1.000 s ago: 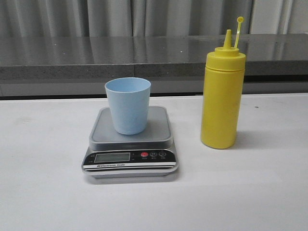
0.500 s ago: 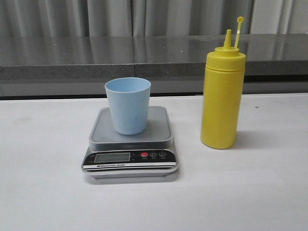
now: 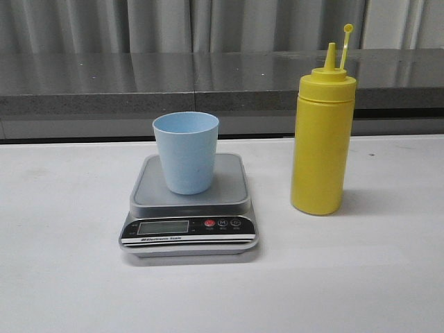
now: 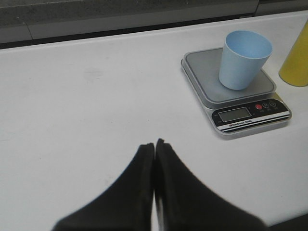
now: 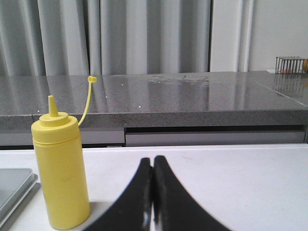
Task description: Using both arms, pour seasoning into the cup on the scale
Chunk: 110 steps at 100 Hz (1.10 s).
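Observation:
A pale blue cup [image 3: 185, 151] stands upright on the steel platform of the silver-grey scale [image 3: 191, 208] near the middle of the table. To its right the tall yellow seasoning bottle [image 3: 321, 132] stands upright, its nozzle uncapped and the cap strap sticking up. No arm shows in the front view. In the left wrist view my left gripper [image 4: 154, 143] is shut and empty over bare table, with the cup [image 4: 243, 58] and scale [image 4: 243, 98] some way off. In the right wrist view my right gripper [image 5: 152, 159] is shut and empty, apart from the seasoning bottle [image 5: 59, 173].
A grey stone counter [image 3: 208, 80] with grey curtains behind it runs along the far side of the white table [image 3: 69, 277]. A small wire basket [image 5: 290, 64] sits far off on that counter.
The whole front view has shifted by a couple of pixels; the cup, scale and bottle keep their places relative to each other.

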Motion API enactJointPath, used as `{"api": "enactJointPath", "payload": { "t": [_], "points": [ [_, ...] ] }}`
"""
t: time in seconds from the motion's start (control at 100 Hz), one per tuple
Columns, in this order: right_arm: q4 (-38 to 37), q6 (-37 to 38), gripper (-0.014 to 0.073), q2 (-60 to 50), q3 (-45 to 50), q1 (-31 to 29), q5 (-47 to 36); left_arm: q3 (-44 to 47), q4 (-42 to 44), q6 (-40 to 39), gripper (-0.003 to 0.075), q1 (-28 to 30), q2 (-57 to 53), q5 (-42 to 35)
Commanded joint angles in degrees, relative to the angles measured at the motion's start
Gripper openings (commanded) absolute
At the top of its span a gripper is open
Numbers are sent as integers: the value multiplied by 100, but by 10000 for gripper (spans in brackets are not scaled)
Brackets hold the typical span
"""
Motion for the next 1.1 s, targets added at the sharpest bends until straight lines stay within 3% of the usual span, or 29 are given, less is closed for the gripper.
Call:
{"api": "enactJointPath", "payload": {
  "t": [0.0, 0.26, 1.09],
  "points": [
    [-58, 12, -68, -148, -84, -34, -356, -160, -37, -57, -20, 33, 61, -476],
    [-18, 12, -68, -148, -89, -34, -23, -160, -37, -57, -20, 33, 61, -476],
    [-18, 12, -68, -148, -89, -34, -21, -160, -37, -57, -20, 33, 61, -476]
  ]
}}
